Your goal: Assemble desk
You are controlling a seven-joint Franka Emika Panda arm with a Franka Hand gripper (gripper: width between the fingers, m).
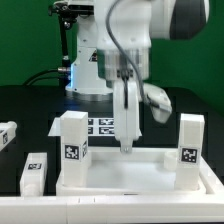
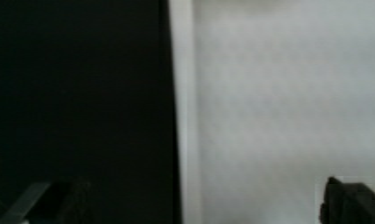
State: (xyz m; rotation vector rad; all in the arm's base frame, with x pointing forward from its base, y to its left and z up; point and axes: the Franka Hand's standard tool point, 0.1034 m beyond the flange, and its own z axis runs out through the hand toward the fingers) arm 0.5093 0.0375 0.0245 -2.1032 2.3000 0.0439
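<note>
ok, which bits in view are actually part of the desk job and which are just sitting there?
Job:
tabletop; upright leg on the exterior view's left; upright leg on its right; loose leg beside the tabletop; second loose leg at the picture's edge; gripper, open, over the tabletop.

Lying about:
marker board behind the tabletop; robot base.

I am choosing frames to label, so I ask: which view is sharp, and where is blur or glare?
Exterior view: sharp, tags on the upright legs distinct, and the white tabletop is not overexposed, its rim easy to trace. Wrist view: blurred, a white surface beside black, the open gripper's tips dark smudges.
</note>
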